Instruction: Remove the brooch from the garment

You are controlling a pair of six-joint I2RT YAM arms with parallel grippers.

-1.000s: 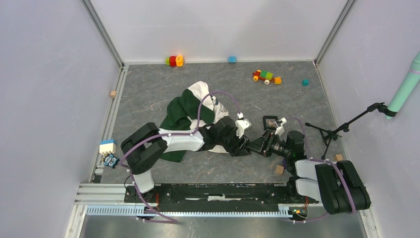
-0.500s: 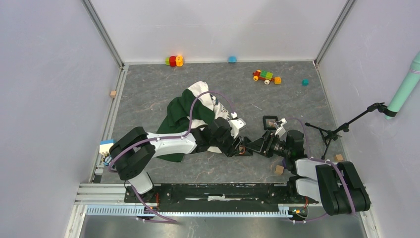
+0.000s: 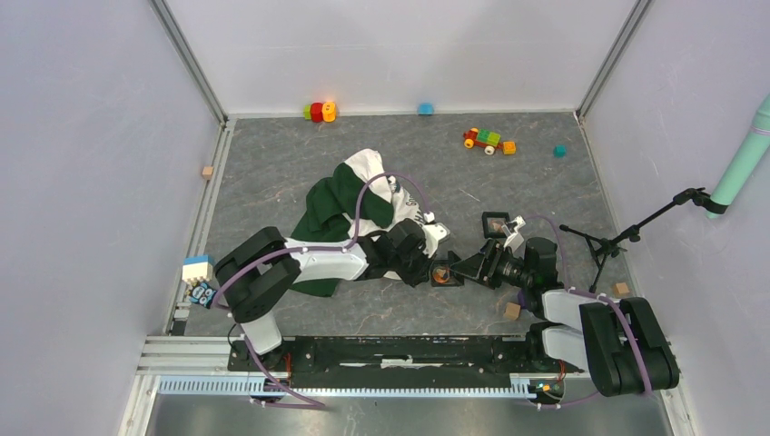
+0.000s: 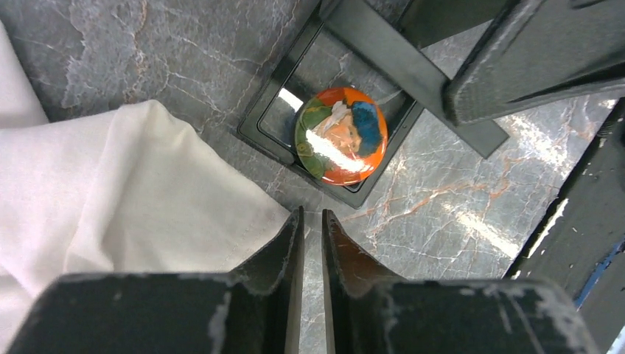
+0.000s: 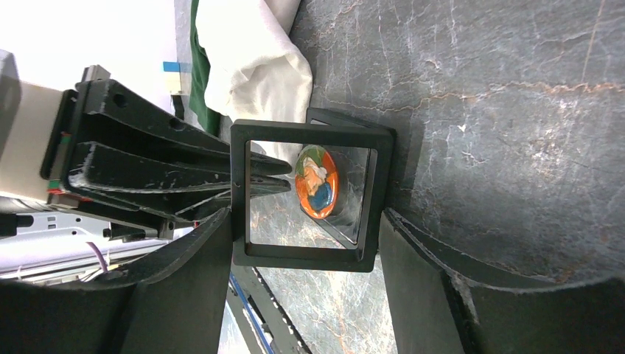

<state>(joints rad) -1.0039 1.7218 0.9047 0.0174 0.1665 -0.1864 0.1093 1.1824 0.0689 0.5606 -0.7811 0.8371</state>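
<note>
The brooch (image 4: 340, 136) is off the garment (image 4: 133, 192). It lies dome-up on the glossy film of a black display frame (image 5: 239, 192), which sits on the grey table (image 4: 442, 221) just beside the cream hem. The two halves of the frame seem to stand apart like an open book, with the brooch on the lower one.

My left gripper (image 4: 312, 214) hangs right over the near edge of that frame. Its fingers are almost together, with only a thin slit between them and nothing in it. My right gripper (image 5: 306, 221) has a finger on each side of the frame and grips it by the outer edges.

As I judge it, removal is done and what remains is to leave the brooch settled.

- **Right gripper:** it should hold the frame dead level, since a smooth domed pin on slick film will likely slide at any tilt.
- **Left gripper:** it should lift straight up before it swings away. That way the fingertips neither nudge the frame's edge nor hook the hem and drag cloth over the film.
- **If the upper half is then folded down:** I would do it slowly and check that the hem lies outside the border.
</note>
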